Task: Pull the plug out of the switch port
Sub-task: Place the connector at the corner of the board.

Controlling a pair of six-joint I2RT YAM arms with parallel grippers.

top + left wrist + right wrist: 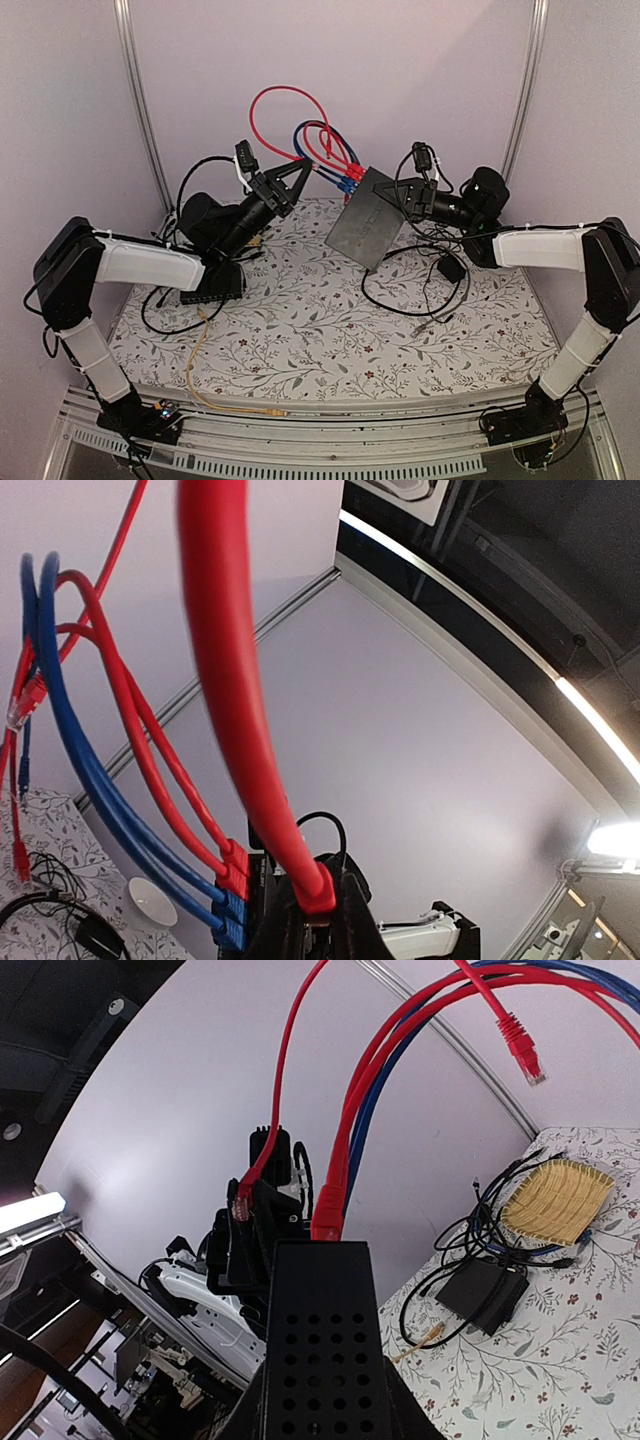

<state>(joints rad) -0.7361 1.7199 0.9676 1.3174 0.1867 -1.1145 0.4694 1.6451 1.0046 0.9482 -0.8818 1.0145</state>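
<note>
The left claw (298, 175) is closed tightly on a red plug (316, 885), the moulded end of a thick red cable (225, 680); the plug sits between the two fingers and its tip is hidden there, so I cannot tell exactly where the tip points; its long axis follows the end of the cable, which goes up and away from the claw in a big loop toward the far wall.

The plug is out of the socket; in the overhead view there is open space between the left claw and the port edge (345, 200) of the flat matte-black rectangular box (365, 225). The right claw (412, 197) is clamped on the right end of this black box and holds it above the table, tilted, with the broad face turned up and toward the near side. The port edge looks to the left, toward the left claw; this edge runs from far to near, slanting a little to the left. Other red plugs (235, 872) and blue plugs (228, 920) are seated side by side in the far part of it.

One more red connector with a clear tip (520, 1045) hangs free in the air.

On the white cloth with small flowers (320, 330) lies a dark grey box (210, 285) at the left, under the left arm, with a pale yellow cable (195, 360) running to the near edge; a woven straw tray (555, 1200) shows beside it in the right wrist view.
</note>
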